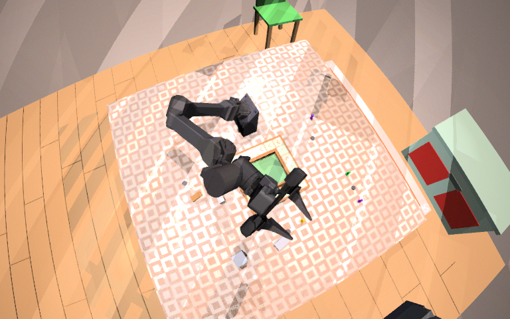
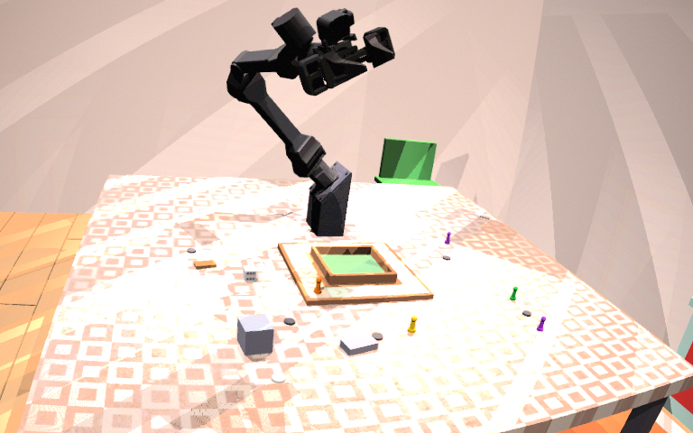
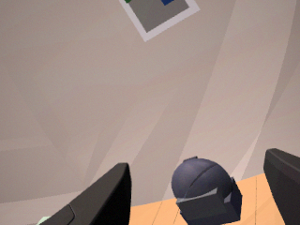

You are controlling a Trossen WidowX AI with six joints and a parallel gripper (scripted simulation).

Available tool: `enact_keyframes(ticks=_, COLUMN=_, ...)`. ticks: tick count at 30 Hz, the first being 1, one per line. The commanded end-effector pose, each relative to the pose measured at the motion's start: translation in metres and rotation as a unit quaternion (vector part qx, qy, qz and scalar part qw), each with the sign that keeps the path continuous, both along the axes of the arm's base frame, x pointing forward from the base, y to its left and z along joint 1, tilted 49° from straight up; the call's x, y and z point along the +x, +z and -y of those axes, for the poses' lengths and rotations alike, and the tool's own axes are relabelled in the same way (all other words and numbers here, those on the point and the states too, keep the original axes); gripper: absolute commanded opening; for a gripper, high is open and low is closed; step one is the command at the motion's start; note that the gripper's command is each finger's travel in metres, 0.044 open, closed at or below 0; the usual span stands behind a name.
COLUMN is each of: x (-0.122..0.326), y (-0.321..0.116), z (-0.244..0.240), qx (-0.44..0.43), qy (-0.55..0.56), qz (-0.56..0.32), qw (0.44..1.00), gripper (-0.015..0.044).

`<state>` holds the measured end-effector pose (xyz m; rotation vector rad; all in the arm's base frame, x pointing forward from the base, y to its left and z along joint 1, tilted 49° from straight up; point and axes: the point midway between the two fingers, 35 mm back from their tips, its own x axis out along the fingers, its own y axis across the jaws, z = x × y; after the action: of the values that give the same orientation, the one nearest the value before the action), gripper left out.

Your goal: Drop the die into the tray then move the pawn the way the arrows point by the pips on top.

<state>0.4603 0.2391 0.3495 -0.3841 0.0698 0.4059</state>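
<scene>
Die: white with dark pips, on the bench (image 1: 180, 240) (image 2: 152, 327), to the side of the board, between it and the small orange block (image 1: 196, 195) (image 2: 205, 264); the die (image 1: 221, 199) (image 2: 249, 273) touches neither.
Tray: green-floored, inside the ring of squares; in the exterior view the tray (image 1: 268, 167) (image 2: 353, 264) has no die in it.
Pawn: orange, upright on a near corner area of the board (image 2: 308, 300); the pawn (image 2: 318, 285) is presumably the one to advance.
Claw: raised high over the bench, its fingers parted a bit over halfway, nothing between them; the claw (image 1: 301, 228) (image 2: 379, 59) (image 3: 201, 167) points outward rather than down.
Step in hand: reaching for the die, I judge; roll and pawn move both remain.
Next move: swing across to the die, turn the fingertips downward, straddle it and descend before closing.
Watch for: the big grey cube (image 1: 239, 259) (image 2: 254, 335) and the orange block, which should not be nudged on the way.
Count: wait for the die to settle in the tray; the pips visible now settle nothing.
</scene>
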Motion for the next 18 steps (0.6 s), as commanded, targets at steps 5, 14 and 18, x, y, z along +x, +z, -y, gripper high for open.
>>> enact_keyframes(ticks=5, x=0.015, y=-0.064, z=0.120, qx=-0.096, qy=-0.166, qz=-0.108, qw=0.976, gripper=0.0275)
enact_keyframes(ticks=14, x=-0.020, y=-0.126, z=0.254, qx=-0.200, qy=-0.327, qz=-0.244, qw=0.891, gripper=0.0275)
enact_keyframes(ticks=18, x=-0.054, y=-0.150, z=0.307, qx=-0.244, qy=-0.386, qz=-0.311, qw=0.833, gripper=0.0275)
